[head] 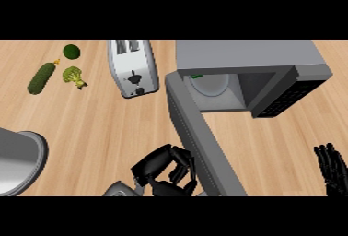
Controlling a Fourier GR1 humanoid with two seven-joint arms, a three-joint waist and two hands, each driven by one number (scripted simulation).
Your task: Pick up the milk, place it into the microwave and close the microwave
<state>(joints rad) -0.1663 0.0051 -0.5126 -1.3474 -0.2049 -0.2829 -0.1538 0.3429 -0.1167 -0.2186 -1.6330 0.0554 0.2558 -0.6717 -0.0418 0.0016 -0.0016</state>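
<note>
L hand (165,171) curled beside open microwave door (204,143); no legible labels.

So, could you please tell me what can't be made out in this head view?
- Milk: not discernible; the microwave interior shows only a pale plate and a green speck, partly hidden by the casing.
- Left hand: curled beside the open microwave door; whether it touches the door is unclear.
- Right hand: cut by the right edge.
- Grey object: cut by the left edge.
</note>
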